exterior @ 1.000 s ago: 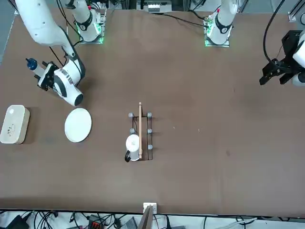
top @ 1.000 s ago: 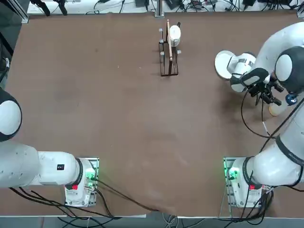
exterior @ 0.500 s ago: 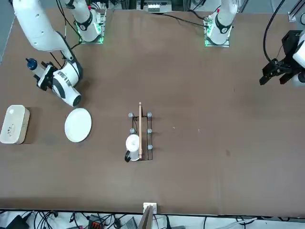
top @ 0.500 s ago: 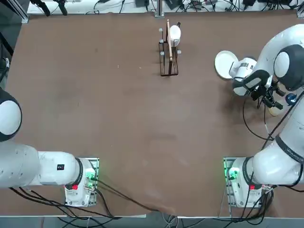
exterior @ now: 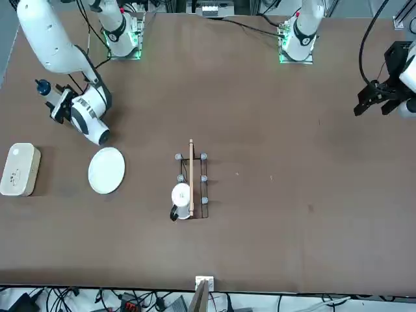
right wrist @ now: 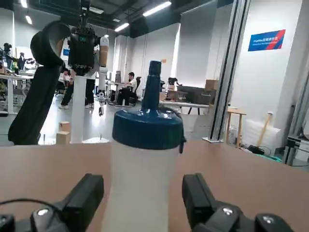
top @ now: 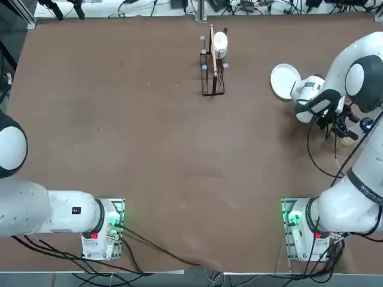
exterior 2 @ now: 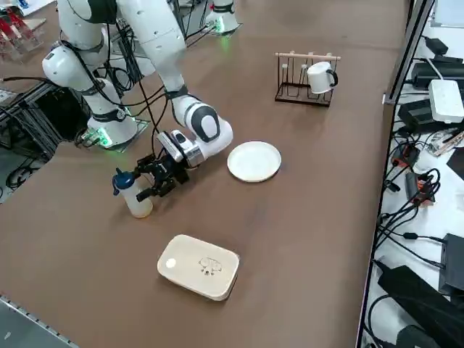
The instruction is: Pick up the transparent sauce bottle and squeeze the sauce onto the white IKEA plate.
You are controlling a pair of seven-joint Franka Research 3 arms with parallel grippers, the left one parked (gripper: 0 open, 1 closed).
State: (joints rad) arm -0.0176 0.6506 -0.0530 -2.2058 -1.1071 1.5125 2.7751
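Well, the likeliest trouble is a lopsided close: if the right gripper [right wrist: 143, 186] shuts while off-centre, one finger would meet the transparent sauce bottle [exterior 2: 138, 200] first and could nudge or tip it. A grip too near the dark blue cap [right wrist: 147, 128] might slip on the shoulder, and too hard a pinch (it is a squeeze bottle, after all) could push sauce out before it gets over the white IKEA plate [exterior 2: 254, 162].

The bottle stands upright on the table, well apart from the plate, on the plate's side toward the right arm's base. The gripper reaches in from the plate's side, its fingers spread wide with the bottle's body between them, a little room showing on either side; nothing looks gripped.
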